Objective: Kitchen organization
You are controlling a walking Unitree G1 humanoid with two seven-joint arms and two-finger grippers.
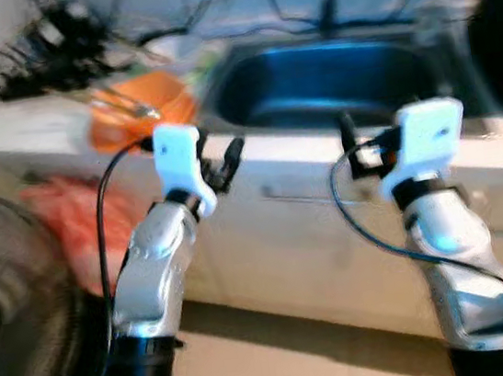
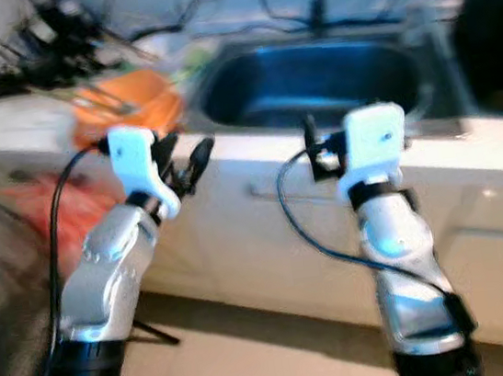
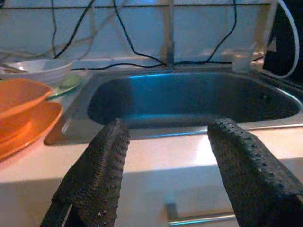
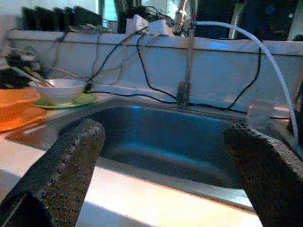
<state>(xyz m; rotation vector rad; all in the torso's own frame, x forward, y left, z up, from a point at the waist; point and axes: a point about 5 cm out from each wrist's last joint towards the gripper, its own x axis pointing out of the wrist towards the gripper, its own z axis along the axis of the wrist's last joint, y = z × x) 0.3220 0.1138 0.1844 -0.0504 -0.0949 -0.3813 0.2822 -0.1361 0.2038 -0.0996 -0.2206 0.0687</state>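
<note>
Left claw (image 1: 225, 161): two long black fingers with dimpled, rubbery pads, spread wide and empty, raised just in front of the worktop (image 1: 31, 133) edge near the orange dishes. Right claw (image 1: 349, 143): same build, fingers likewise wide apart and holding nothing, raised before the sink (image 3: 189, 97). Progress, as a judgement: organizing appears barely begun; nothing is gripped and the dishes sit where they are, so sorting or stacking is all left to do. Sink: deep stainless-steel basin, smooth and blue-tinted, rounded corners, seemingly empty; slim metal tap (image 4: 185, 61) upright behind it, with a clear flexible hose (image 4: 265, 47) arching to one side. Orange dishes (image 3: 23, 113): glossy, shallow, plastic-looking bowl on a wider plate, stacked on the worktop on the robot's left of the sink. White bowl (image 4: 60, 90): smooth, ceramic-looking, round, resting on a pale green plate (image 4: 75, 100) behind the orange stack. Black cables (image 4: 142, 71): thin, tangled, draped over the tiled wall and rear ledge. Worktop: pale, smooth, hard-looking slab. Drawer handle (image 3: 199, 218): slim metal bar below the worktop front. Fan (image 1: 9, 322): dark round wire grille at the robot's left; a reddish soft-looking mass beside it is too blurred to identify.
</note>
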